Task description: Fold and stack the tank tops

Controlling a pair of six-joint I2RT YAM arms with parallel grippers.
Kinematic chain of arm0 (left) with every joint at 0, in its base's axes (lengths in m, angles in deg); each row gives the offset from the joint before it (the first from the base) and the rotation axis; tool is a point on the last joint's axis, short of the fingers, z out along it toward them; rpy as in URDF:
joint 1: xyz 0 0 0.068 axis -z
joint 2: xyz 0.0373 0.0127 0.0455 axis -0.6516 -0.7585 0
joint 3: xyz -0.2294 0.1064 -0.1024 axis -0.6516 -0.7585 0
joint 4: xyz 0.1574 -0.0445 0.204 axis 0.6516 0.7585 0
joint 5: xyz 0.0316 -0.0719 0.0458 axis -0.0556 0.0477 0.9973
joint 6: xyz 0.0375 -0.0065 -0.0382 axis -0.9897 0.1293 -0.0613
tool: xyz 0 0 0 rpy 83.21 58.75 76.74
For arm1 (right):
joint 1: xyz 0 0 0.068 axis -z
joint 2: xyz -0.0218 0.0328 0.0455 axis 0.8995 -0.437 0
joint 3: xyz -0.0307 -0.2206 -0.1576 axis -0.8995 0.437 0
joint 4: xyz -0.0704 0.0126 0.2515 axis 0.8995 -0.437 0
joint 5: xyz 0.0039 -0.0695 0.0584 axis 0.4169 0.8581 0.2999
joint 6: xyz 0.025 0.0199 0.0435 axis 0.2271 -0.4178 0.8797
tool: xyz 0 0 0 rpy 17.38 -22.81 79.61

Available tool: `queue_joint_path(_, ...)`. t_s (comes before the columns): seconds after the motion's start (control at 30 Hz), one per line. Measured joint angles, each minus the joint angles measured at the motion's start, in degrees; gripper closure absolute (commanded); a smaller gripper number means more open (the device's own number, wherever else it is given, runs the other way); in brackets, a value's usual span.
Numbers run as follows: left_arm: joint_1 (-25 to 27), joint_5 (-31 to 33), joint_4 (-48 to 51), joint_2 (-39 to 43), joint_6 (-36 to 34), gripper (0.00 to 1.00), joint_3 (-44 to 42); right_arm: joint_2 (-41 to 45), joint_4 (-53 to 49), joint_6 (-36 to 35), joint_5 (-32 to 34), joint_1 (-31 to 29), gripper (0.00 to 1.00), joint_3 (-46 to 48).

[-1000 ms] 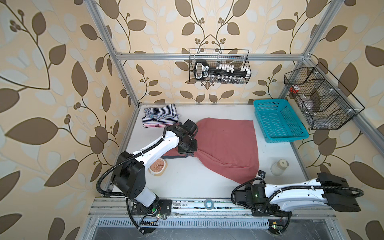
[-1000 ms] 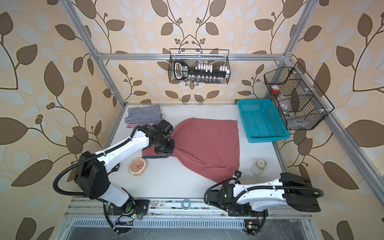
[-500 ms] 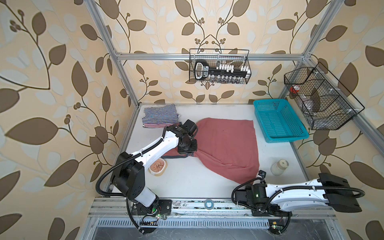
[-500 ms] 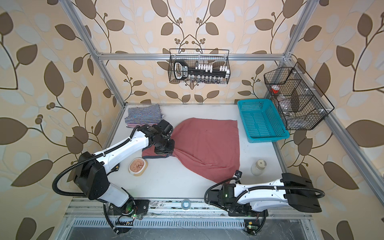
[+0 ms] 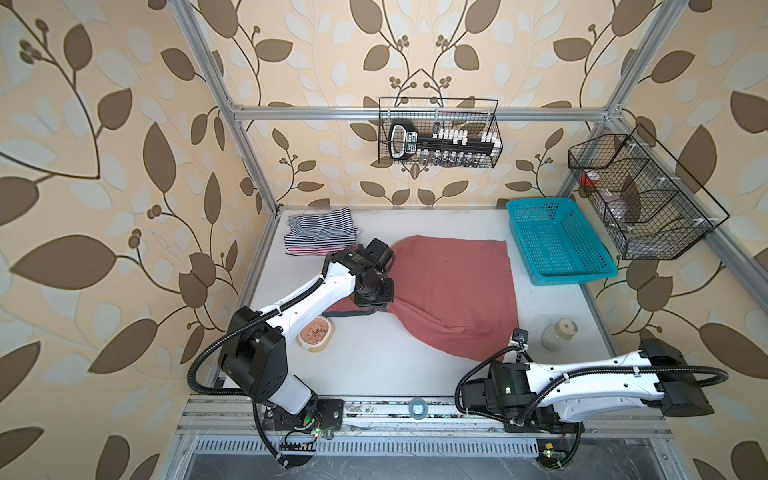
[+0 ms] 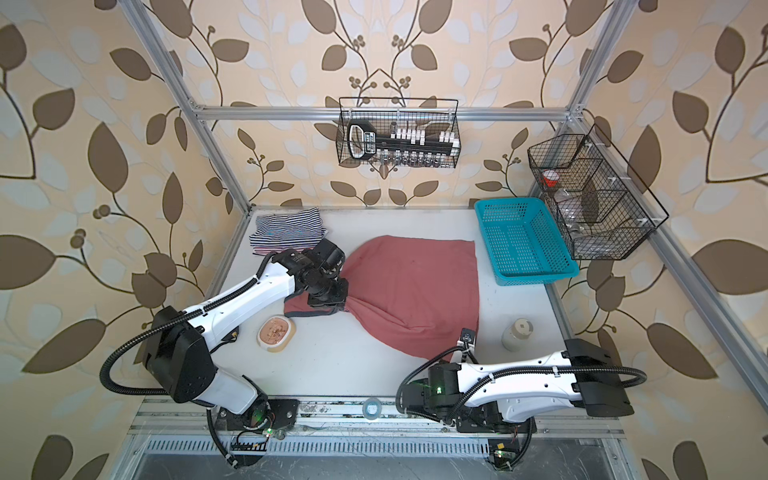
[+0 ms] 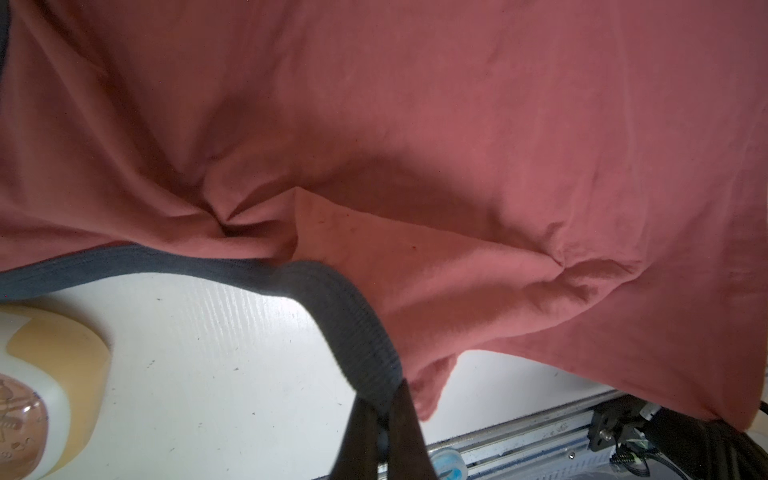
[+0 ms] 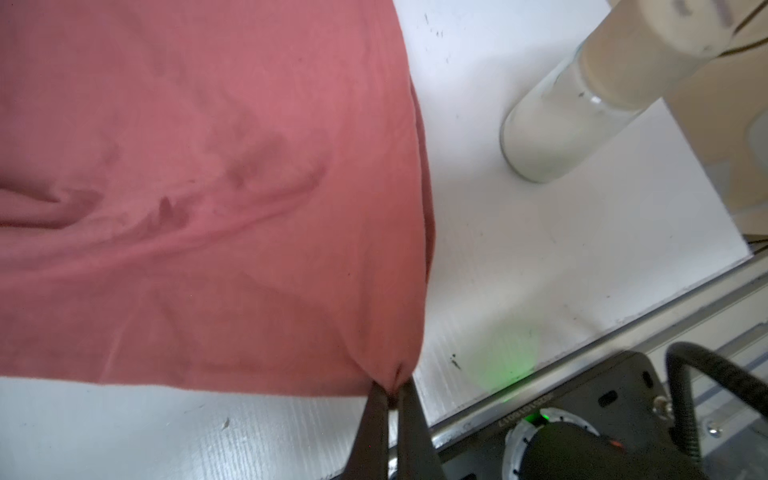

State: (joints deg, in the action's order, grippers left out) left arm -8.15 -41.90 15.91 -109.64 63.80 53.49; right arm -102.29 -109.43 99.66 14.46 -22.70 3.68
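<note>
a: dusty red tank top (image 5: 453, 291) lies spread across the middle of the worktop (image 5: 374, 365); the folded striped tops (image 5: 322, 230) sit in the far left corner.
b: and the tools?
a: left tool (image 7: 382, 401) is clamped on the grey-blue trim (image 7: 345, 316), right tool (image 8: 390, 390) is pinched on the hem corner near the front edge.
b: then lift both evenly, keep that edge taut and carry it over in one fold, i'd say.

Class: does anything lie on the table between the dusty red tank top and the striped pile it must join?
Nothing visible does. Bare table separates the red top from the striped pile, with only the left arm reaching over; the dish, bottle and basket sit elsewhere.
</note>
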Motion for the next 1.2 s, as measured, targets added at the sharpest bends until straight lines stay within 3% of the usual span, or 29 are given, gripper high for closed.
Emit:
queue_joint_path(0.37,0.5,-1.3,3.4,4.4,-4.1,1.00,-1.4,14.5,-4.7,0.5,8.0,3.7,1.00,0.0)
queue_joint_path(0.73,7.1,-3.3,6.9,6.7,-5.4,1.00,-7.2,29.0,-4.6,-0.1,13.4,25.7,1.00,-3.7)
queue_joint_path(0.93,7.3,-4.2,6.9,6.6,-5.4,1.00,-7.7,32.9,1.9,-13.9,10.8,40.3,1.00,-5.3)
queue_joint_path(1.2,7.3,-4.0,8.3,3.0,-5.4,1.00,-4.9,28.4,18.4,-41.2,-4.8,63.8,1.00,-2.9)
